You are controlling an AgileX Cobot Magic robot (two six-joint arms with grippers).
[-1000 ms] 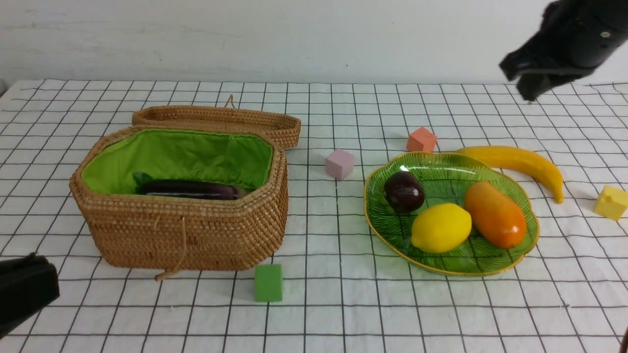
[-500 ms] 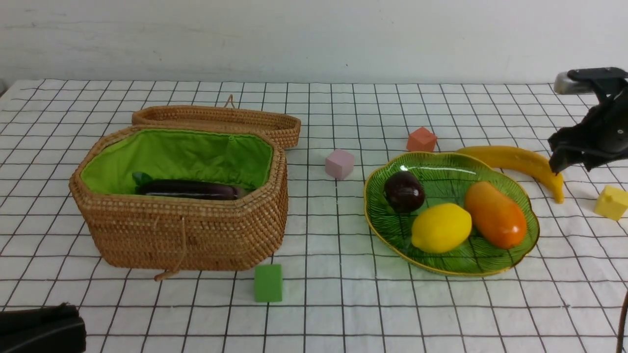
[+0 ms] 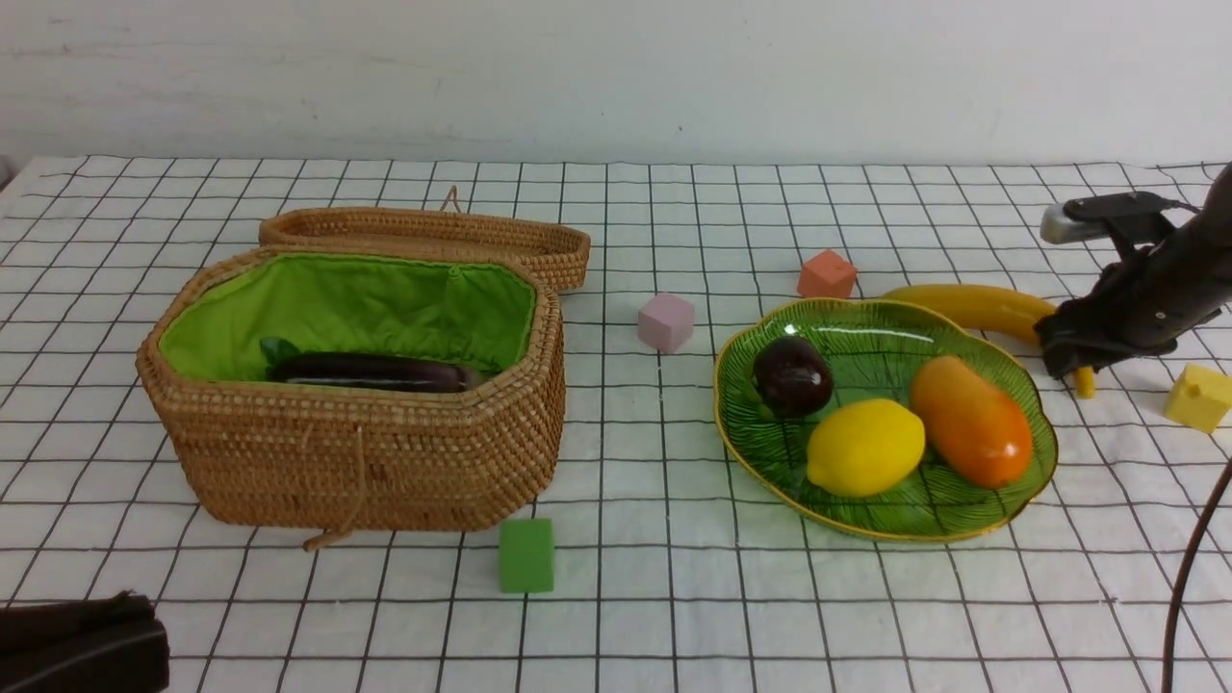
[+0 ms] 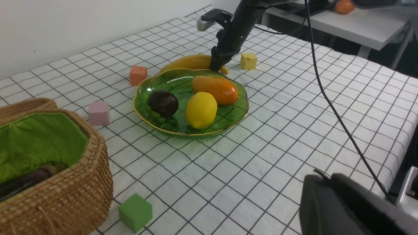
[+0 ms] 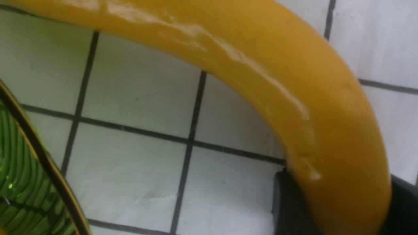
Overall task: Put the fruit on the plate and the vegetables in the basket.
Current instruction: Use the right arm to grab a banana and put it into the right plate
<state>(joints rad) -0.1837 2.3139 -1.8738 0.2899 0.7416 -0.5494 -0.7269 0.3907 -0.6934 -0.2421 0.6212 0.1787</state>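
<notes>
Yellow banana half behind right hand

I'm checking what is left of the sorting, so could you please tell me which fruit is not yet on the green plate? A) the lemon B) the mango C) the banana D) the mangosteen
C: the banana lies on the cloth behind the plate, with the right tool around its end, while the lemon, mango and mangosteen sit on the plate.
</notes>
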